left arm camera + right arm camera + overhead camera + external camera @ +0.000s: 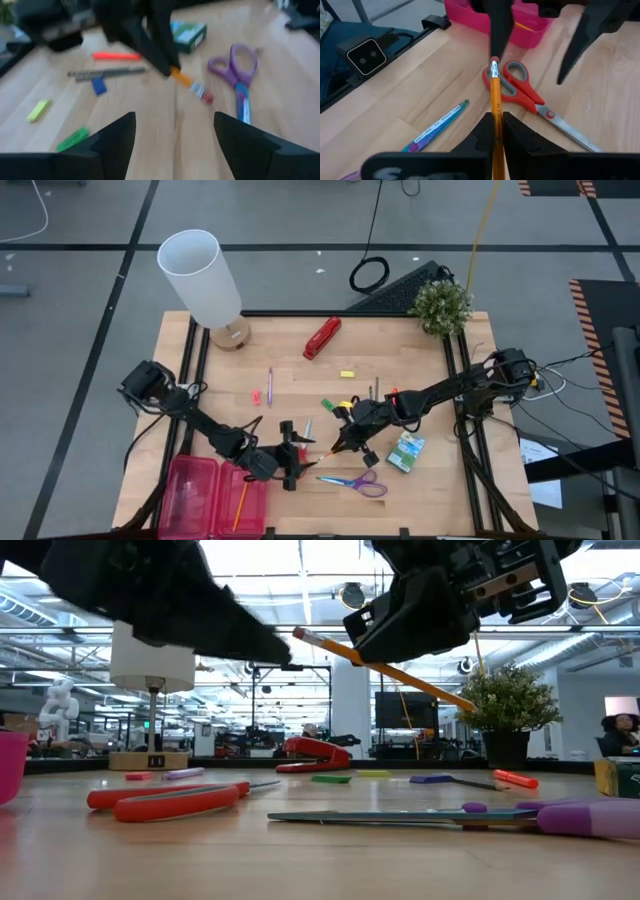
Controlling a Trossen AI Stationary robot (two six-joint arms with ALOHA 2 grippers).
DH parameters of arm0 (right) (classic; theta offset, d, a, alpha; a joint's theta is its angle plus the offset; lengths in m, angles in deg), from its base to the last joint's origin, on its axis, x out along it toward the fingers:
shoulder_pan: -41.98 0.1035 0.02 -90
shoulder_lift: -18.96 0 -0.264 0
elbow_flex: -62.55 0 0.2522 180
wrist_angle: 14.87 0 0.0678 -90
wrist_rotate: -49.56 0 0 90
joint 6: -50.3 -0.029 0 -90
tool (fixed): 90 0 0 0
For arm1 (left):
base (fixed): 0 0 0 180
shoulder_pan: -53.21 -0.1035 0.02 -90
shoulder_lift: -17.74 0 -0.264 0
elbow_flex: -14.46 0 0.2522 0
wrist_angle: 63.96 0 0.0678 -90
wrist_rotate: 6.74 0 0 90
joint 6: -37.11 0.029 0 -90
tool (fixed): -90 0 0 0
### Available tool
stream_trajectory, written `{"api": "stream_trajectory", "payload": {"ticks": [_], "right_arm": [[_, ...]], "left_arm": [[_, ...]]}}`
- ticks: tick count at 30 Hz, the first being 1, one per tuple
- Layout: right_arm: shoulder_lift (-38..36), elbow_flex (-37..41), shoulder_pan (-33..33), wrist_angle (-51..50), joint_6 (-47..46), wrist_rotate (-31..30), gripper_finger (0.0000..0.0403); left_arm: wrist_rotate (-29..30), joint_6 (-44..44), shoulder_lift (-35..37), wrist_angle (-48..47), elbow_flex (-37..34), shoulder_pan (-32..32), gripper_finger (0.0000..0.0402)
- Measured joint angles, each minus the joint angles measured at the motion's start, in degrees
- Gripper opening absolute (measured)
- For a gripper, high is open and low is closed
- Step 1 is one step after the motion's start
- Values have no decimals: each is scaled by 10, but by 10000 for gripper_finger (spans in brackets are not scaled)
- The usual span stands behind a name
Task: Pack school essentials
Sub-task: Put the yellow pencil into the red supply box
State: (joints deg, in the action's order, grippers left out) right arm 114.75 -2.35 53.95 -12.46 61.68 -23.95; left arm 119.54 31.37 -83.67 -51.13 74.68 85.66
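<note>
My right gripper [342, 444] [496, 120] is shut on an orange pencil [390, 665], held above the table's near middle. Its pink eraser end [494, 62] points at my left gripper [291, 457] [175, 145]. That gripper stands open just short of the eraser, touching nothing. Red-handled scissors [520, 90] lie flat on the wood under the pencil. Purple-handled scissors [355, 482] lie nearer the front edge. A green crayon box [405, 450] sits to the right. An open pink case [200, 480] at the front left has an orange pencil [240, 505] in it. My right gripper pinches the pencil's shaft [495, 102] between its two fingers, well back from the eraser end. The fingers run along the pencil, which sticks out ahead of them toward the table's left. The low view shows the pencil tilted and lifted clear of the table.
A red stapler [322, 337], a white lamp [205, 280] and a potted plant [440, 305] stand along the far edge. Pens, a marker and small coloured erasers [347, 374] lie scattered mid-table. Black rails [455, 380] run down both sides.
</note>
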Motion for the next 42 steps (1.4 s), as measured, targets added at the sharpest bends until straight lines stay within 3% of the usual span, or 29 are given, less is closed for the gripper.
{"api": "stream_trajectory", "payload": {"ticks": [6,18,36,42], "right_arm": [[0,0,0,23,-5,-4,14],[0,0,0,57,-25,-69,14],[0,0,0,68,-32,-92,14],[0,0,0,70,-46,-92,28]], "left_arm": [[28,26,-19,52,0,0,273],[89,27,-19,87,0,2,263],[104,37,-19,89,0,4,45],[106,46,-15,87,0,7,16]]}}
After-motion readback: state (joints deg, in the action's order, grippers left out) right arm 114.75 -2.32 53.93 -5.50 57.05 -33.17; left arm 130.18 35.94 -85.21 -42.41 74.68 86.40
